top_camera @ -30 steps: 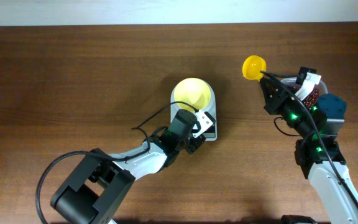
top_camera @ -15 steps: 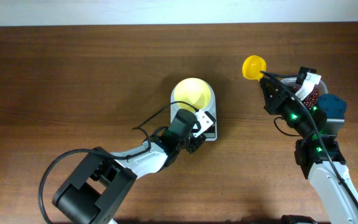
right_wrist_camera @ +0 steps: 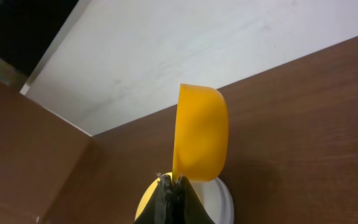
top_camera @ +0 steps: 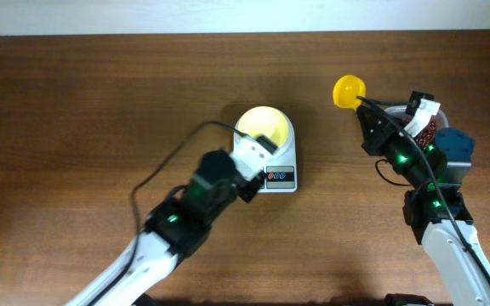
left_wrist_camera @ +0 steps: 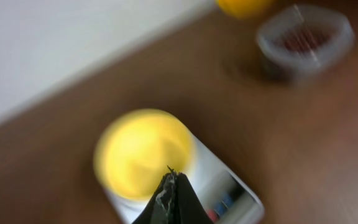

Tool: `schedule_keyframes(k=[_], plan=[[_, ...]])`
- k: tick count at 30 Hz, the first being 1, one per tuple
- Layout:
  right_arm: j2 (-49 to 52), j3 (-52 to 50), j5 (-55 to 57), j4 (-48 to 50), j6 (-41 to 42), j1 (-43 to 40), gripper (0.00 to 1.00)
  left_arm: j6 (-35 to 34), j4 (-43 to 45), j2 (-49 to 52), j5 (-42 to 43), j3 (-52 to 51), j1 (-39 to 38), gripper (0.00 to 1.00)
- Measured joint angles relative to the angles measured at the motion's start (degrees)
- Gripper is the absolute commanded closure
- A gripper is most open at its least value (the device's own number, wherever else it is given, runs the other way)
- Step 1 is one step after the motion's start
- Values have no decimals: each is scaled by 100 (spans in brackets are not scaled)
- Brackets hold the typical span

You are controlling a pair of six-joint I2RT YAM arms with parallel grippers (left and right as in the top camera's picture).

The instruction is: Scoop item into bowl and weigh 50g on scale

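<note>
Yellow plastic overhead: the bowl [top_camera: 264,127] sits on the scale [top_camera: 281,177] at centre, so added weight reads directly. Left wrist view: your left gripper [left_wrist_camera: 173,194] is pinched together, empty, above the bowl; beans [left_wrist_camera: 303,38] lie in the tub [left_wrist_camera: 277,61], upper right. Right wrist view: your right gripper [right_wrist_camera: 169,185] clamps the scoop [right_wrist_camera: 201,134], open side up.

Bowl [top_camera: 264,127] sits on scale [top_camera: 279,177], on its far end, mid-bench [top_camera: 100,102]. Scale's display end is nearer the front edge, uncovered. Left jaws, tips together, hang over scale's left front, just before the bowl's near rim. Scoop [top_camera: 348,91] is right of the bowl and a bit behind it, well apart, pinched in the right jaws, cup open side up. Tub [left_wrist_camera: 272,53] is at far right, right of the scoop, partly under the right arm. Beans [left_wrist_camera: 303,38] lie in the tub.
</note>
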Motion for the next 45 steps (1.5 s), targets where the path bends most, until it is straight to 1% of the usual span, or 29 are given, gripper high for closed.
schedule_keyframes(k=[3, 5, 7, 9, 12, 14, 15, 18, 19, 20, 21, 24, 29, 31, 33, 36, 39, 43, 45], plan=[[2, 0, 520, 114, 4, 0, 96, -262, 361, -802, -1012, 7, 555, 99], [2, 0, 734, 275, 2, 0, 96, -358, 776, -933, -1644, 9, 1032, 100], [4, 0, 1049, 503, 4, 0, 96, -404, 1266, -909, -2271, 9, 1585, 100], [4, 0, 1311, 623, 11, 0, 96, -535, 1845, -756, -2704, 9, 2164, 100], [4, 0, 1718, 662, 164, 0, 96, -925, 2299, -299, -2839, 15, 2675, 100], [9, 0, 1926, 782, 227, 0, 96, -1034, 2256, 74, -2658, 39, 2736, 100], [11, 0, 2011, 901, 243, 0, 96, -1060, 2041, 304, -2468, 83, 2736, 100], [13, 0, 2107, 1091, 267, 0, 96, -1104, 553, 940, -1464, 476, 2721, 100], [13, 0, 2127, 1097, 271, 0, 96, -1040, 286, 1043, -1274, 555, 2688, 100], [13, 0, 2151, 1095, 282, 0, 96, -901, -170, 1193, -1003, 719, 2573, 100], [13, 0, 2162, 1099, 284, 0, 96, -706, -448, 1272, -839, 826, 2400, 100], [13, 0, 2177, 1097, 308, 0, 96, -160, -1246, 1270, -741, 1279, 1696, 100], [13, 0, 2177, 1091, 319, 0, 96, 118, -2465, 1305, 323, 1449, 546, 100], [13, 0, 2177, 1073, 323, 0, 96, 155, -2610, 1458, 511, 1449, 219, 100], [13, 0, 2177, 1073, 321, 0, 96, 254, -2680, 1823, 579, 1449, -260, 100], [13, 0, 2177, 1054, 319, 0, 96, 439, -2697, 2155, 686, 1449, -546, 100], [13, 0, 2177, 892, 319, 0, 96, 522, -2636, 2339, 837, 1447, -455, 100], [13, 0, 2175, 793, 317, 0, 96, 529, -2041, 2594, 1029, 1449, -50, 100], [15, 0, 2175, 796, 313, 0, 96, 621, -1941, 2835, 1064, 1449, 44, 100]])
